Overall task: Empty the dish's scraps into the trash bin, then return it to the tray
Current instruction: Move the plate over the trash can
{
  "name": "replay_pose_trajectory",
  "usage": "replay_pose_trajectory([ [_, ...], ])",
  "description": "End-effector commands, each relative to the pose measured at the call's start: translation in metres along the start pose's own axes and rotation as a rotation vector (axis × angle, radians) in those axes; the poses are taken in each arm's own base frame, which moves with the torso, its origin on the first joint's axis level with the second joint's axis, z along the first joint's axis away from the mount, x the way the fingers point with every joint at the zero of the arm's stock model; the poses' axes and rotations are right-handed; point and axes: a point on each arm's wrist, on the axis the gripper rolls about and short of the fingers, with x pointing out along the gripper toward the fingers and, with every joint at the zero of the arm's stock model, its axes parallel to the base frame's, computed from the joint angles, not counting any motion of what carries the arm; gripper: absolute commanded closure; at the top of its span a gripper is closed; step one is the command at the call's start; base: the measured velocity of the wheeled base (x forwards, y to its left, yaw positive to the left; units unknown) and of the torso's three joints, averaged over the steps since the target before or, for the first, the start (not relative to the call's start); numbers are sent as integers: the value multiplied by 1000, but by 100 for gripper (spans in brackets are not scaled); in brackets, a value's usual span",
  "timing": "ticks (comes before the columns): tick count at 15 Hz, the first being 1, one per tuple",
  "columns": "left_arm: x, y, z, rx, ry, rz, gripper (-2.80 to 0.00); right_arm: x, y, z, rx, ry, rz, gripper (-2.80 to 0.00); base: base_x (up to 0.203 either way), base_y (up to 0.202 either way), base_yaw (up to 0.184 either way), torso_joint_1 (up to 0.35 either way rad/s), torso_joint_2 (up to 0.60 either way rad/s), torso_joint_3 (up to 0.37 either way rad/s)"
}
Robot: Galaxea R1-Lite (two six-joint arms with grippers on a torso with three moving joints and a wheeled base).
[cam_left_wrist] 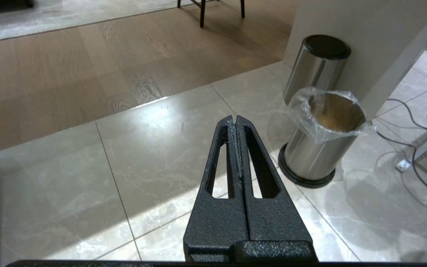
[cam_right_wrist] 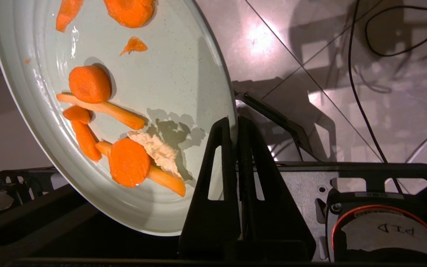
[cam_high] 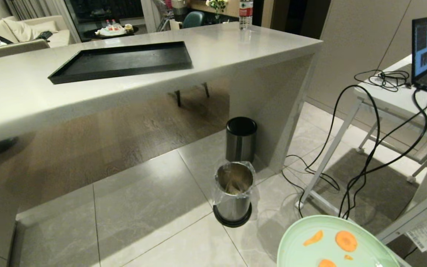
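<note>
Dish (cam_right_wrist: 184, 74) carrying carrot scraps (cam_right_wrist: 124, 155) is tilting low right of the bagged trash bin (cam_high: 234, 193) — right gripper (cam_right_wrist: 235, 128) pinching its rim; left gripper (cam_left_wrist: 235, 120) is hanging pressed together; tray (cam_high: 124, 61) sitting bare on the bench (cam_high: 235, 44).

text: "AID" (inverted) | on: taped round part (cam_right_wrist: 387, 231)

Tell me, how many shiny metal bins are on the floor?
2. The trash bin with a clear bag stands nearer on the tiles; the black-topped bin stands just behind it, beside the counter. None seems hidden.
</note>
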Motion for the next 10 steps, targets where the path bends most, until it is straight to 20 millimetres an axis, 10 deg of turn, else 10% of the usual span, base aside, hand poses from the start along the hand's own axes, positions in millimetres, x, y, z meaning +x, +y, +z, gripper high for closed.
replay_pose_trajectory([
  [1,0,0,0,-1,0,1,0,0,0,0,4,2,-1,0,0,0,0,12,432,461],
  [10,0,0,0,-1,0,0,0,-2,-3,-3,3,-6,7,0,0,0,0,4,82,94],
])
